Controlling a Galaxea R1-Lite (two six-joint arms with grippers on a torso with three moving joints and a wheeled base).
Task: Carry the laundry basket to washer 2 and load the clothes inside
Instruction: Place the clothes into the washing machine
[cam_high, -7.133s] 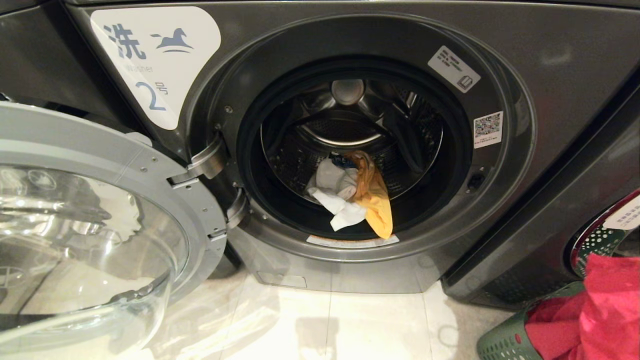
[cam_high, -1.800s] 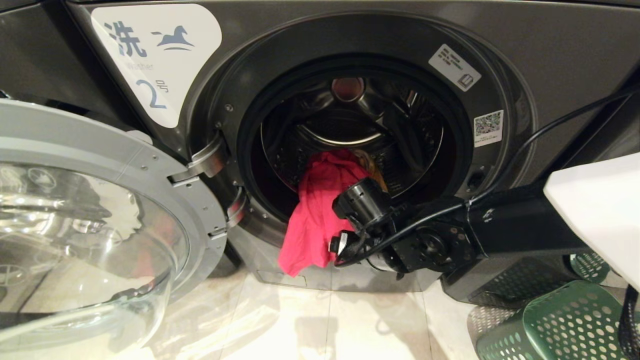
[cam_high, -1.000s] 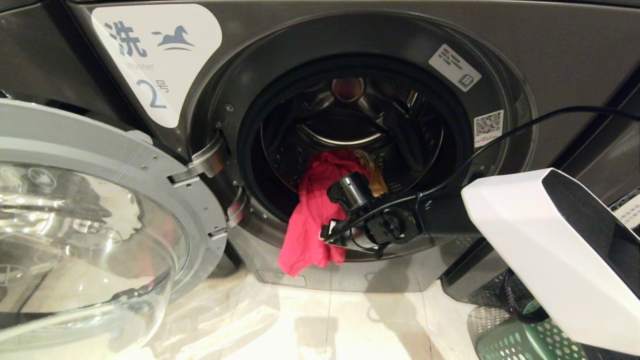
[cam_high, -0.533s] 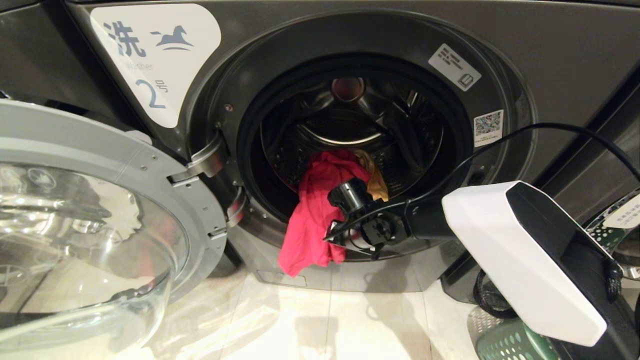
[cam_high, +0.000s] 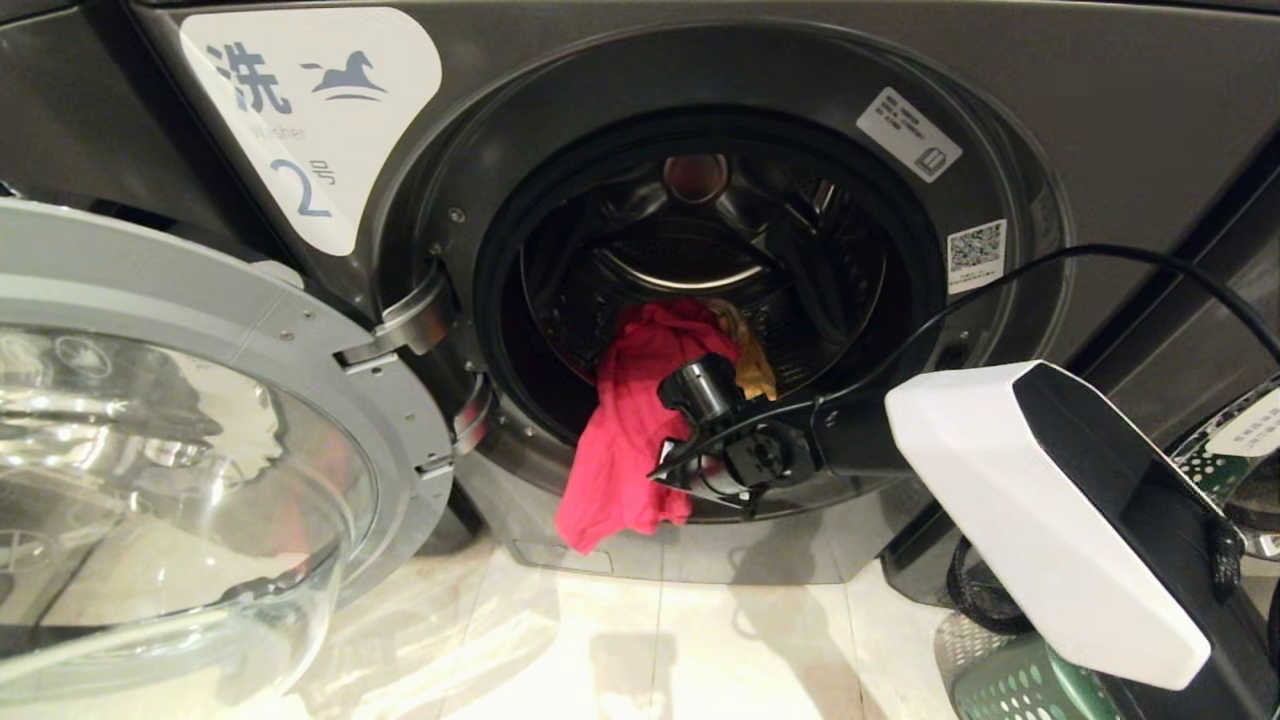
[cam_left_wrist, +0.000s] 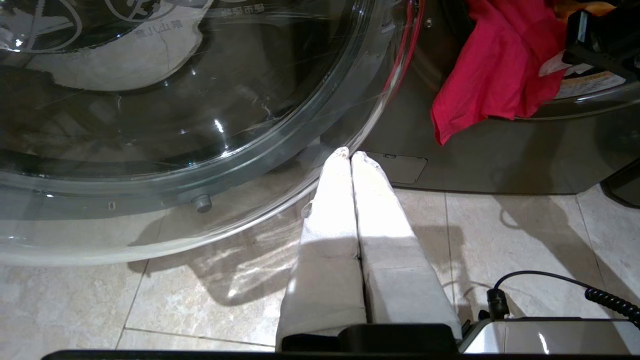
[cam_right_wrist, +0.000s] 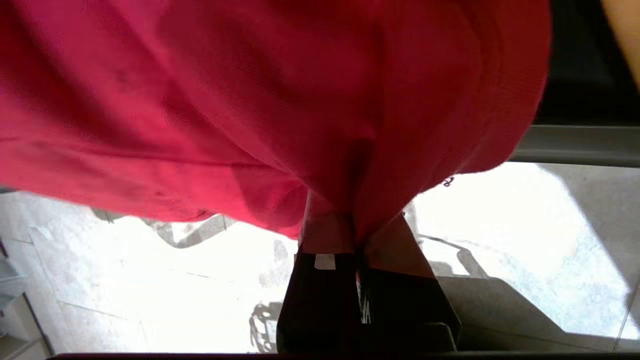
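Washer 2 (cam_high: 1100, 120) stands straight ahead of me with its round door (cam_high: 200, 400) swung wide to my left, and my right gripper (cam_right_wrist: 356, 235) is at the lower lip of the drum opening, its fingers (cam_right_wrist: 325, 232) pinched tight on a fold of the red garment (cam_high: 630, 440). That garment lies half in and half out: its upper part rests inside the drum, and the rest hangs over the front rim and down the grey panel toward the pale tiled floor (cam_high: 620, 640), its lowest edge clear of the tiles. Just behind it, inside the drum, a strip of mustard-yellow cloth (cam_high: 750, 365) shows beside my wrist. The machine is dark grey, with a white label (cam_high: 310, 110) bearing a horse logo and the numeral 2 at the upper left of the opening, and a small QR sticker (cam_high: 975, 255) on the right of the door ring. My laundry basket (cam_high: 1010, 690), dark green with round holes, sits on the floor at my lower right, mostly hidden by my right forearm. My left gripper (cam_left_wrist: 349, 155) is held well above the floor in front of the glass door's edge, its pale fingers (cam_left_wrist: 330, 210) pressed together and holding nothing.
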